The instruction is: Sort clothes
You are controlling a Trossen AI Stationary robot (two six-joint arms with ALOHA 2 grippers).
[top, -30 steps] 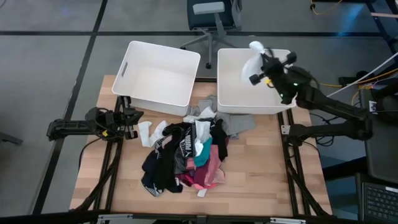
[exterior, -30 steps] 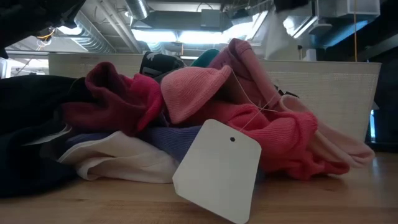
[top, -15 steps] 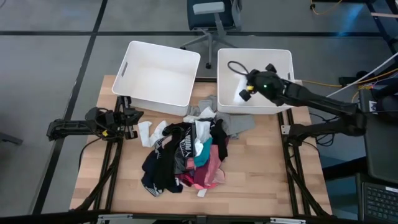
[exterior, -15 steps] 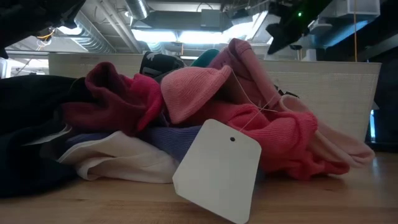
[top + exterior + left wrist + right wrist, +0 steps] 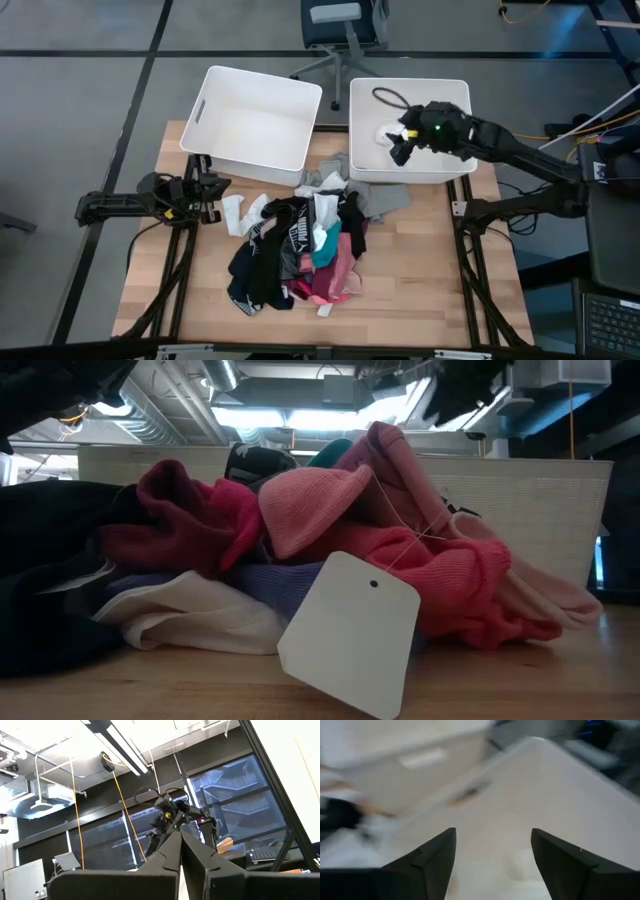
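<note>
The clothes (image 5: 300, 250) lie heaped at the middle of the table; the low view shows pink, red, white and black pieces (image 5: 330, 540) and a white tag (image 5: 350, 630). A small white garment (image 5: 385, 134) lies on the floor of the right bin (image 5: 460, 95). My right gripper (image 5: 398, 148) hangs open over that bin, tipped down, with nothing between its fingers (image 5: 492, 837). My left gripper (image 5: 215, 197) rests shut at the table's left edge, fingers together (image 5: 180, 837).
A second white bin (image 5: 255, 120) stands at the far left, next to the right one. A grey piece (image 5: 385, 200) lies against the right bin's near wall. Bare wood (image 5: 430, 280) shows on the near right of the table.
My right gripper has swung down and toward the near side over the right bin, tipping from raised to pointing downward, and has opened. The white garment it held up has dropped onto the bin's floor.
</note>
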